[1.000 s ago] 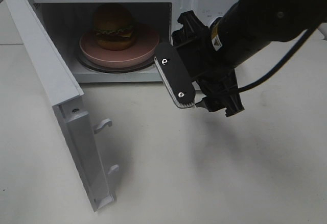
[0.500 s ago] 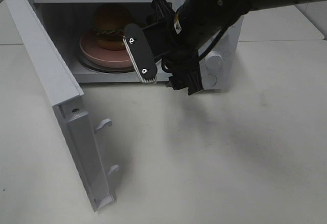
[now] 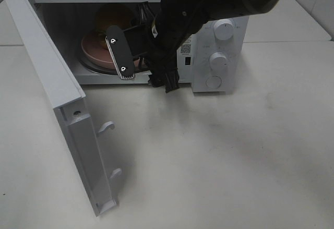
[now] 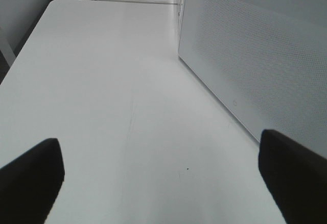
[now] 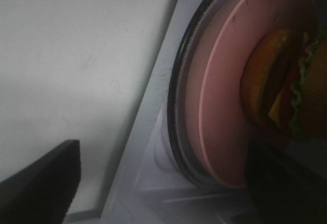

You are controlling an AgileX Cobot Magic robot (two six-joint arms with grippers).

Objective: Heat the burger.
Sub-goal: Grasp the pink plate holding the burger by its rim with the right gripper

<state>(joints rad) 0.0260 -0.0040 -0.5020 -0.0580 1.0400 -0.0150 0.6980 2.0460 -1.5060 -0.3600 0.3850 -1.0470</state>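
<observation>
— How many things are on that white tabletop (image 3: 219, 161)?

— One boxy white microwave oven (image 3: 219, 10) at the far side, its single white door (image 3: 57, 98) swung wide toward the near left. Two hook latches show on the door's inner edge, and two round white knobs (image 3: 218, 60) are stacked on the panel at the right.

— And the food?

— One burger with a glossy brown bun, green lettuce frill and yellow cheese (image 5: 286, 89). It sits inside the oven cavity on one round pink plate (image 5: 225, 91), and that plate rests on the glass turntable with the dark rim (image 5: 176, 106). From above the burger (image 3: 112, 15) is mostly hidden behind the arm.

— Arms?

— Two, though only one shows from above. The black right gripper (image 3: 143, 57) reaches across to the oven mouth, just in front of the plate's near edge, jaws spread apart and holding nothing. The left gripper (image 4: 163, 178) is over bare table beside the outer face of the oven's open door, its two dark fingers (image 4: 30, 178) wide apart and empty.
</observation>
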